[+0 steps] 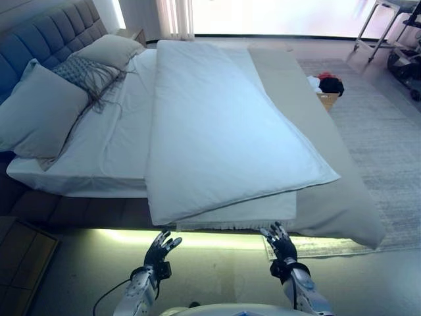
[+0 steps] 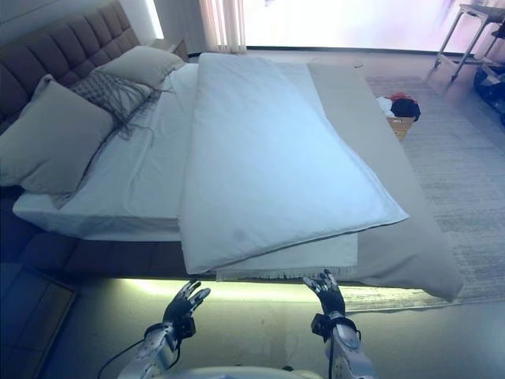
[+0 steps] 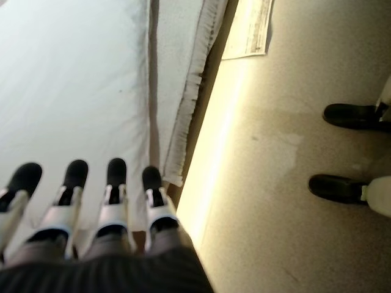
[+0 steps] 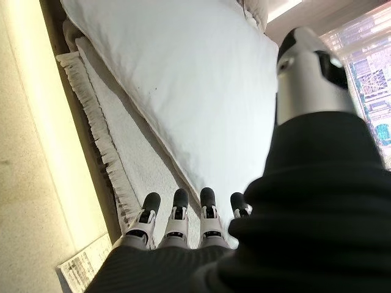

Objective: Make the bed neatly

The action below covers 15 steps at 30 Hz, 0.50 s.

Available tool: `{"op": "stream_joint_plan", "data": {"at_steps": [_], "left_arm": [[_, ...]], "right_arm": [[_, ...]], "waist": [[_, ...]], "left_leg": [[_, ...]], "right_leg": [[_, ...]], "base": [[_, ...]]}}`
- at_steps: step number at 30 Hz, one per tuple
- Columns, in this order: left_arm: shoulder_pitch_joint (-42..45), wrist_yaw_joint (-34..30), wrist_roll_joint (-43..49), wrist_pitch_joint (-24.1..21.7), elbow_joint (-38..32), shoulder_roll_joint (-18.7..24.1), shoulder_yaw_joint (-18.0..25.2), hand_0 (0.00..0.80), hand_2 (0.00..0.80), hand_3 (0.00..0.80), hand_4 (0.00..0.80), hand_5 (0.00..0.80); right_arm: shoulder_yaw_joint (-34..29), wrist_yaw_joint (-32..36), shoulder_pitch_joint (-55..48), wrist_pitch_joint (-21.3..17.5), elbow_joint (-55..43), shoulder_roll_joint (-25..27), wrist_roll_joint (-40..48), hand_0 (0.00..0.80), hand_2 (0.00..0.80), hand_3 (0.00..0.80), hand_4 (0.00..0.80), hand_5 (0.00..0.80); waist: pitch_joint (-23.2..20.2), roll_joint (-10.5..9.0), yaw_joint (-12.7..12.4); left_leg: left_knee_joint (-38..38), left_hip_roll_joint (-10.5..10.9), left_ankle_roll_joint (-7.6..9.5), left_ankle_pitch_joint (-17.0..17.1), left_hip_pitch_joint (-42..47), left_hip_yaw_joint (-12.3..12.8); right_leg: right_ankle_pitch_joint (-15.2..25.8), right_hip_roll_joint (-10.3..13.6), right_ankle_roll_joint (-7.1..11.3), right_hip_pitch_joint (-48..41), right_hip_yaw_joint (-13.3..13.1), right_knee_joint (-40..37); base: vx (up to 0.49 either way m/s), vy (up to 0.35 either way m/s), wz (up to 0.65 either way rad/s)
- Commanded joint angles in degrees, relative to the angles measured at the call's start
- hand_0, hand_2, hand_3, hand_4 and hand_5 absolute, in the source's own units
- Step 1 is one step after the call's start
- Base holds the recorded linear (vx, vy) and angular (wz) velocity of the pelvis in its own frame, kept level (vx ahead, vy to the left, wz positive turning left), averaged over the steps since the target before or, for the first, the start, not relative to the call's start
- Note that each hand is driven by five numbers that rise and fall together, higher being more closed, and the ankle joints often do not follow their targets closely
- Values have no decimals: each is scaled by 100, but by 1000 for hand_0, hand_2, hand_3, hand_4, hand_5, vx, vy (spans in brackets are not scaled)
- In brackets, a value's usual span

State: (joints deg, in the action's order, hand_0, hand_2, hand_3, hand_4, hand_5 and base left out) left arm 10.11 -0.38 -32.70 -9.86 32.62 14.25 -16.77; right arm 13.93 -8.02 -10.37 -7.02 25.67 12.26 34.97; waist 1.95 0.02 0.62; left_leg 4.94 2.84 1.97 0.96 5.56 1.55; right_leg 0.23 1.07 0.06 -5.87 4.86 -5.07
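A white duvet (image 1: 217, 131) lies folded lengthwise down the middle of the bed, over a fringed white blanket (image 1: 263, 214) and a beige cover (image 1: 342, 197) that hangs off the right side. Bare white sheet (image 1: 112, 145) shows on the left part. Pillows (image 1: 39, 112) lean at the grey headboard (image 1: 46, 33). My left hand (image 1: 160, 249) and right hand (image 1: 281, 241) are open and empty, held low in front of the bed's near edge, apart from the bedding. The wrist views show the fingers (image 3: 113, 201) straight near the duvet (image 4: 183, 85).
A grey rug (image 1: 381, 131) lies to the right of the bed with a small basket of clothes (image 1: 327, 89) on it. A metal stand (image 1: 388, 26) is at the far right. A nightstand (image 1: 20, 250) stands at the near left. A corner of the rug shows on the floor.
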Motion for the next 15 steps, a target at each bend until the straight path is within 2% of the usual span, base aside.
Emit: {"op": "stream_joint_plan", "data": {"at_steps": [1, 15], "left_arm": [[-378, -12, 40, -185, 5, 43, 68, 0, 0, 0, 0, 0], [-429, -166, -19, -217, 47, 31, -25, 0, 0, 0, 0, 0]], "right_arm": [[28, 32, 297, -228, -130, 78, 44, 0, 0, 0, 0, 0], [-14, 25, 232, -198, -172, 72, 185, 0, 0, 0, 0, 0]], "waist": [[87, -174, -42], [69, -145, -77]], "left_leg": [[-27, -305, -202, 66, -21, -85], [-97, -242, -164, 45, -32, -166]], "right_leg": [[414, 364, 438, 90, -83, 56], [370, 454, 460, 65, -1, 151]], "base": [[0, 0, 0], [2, 10, 0]]}}
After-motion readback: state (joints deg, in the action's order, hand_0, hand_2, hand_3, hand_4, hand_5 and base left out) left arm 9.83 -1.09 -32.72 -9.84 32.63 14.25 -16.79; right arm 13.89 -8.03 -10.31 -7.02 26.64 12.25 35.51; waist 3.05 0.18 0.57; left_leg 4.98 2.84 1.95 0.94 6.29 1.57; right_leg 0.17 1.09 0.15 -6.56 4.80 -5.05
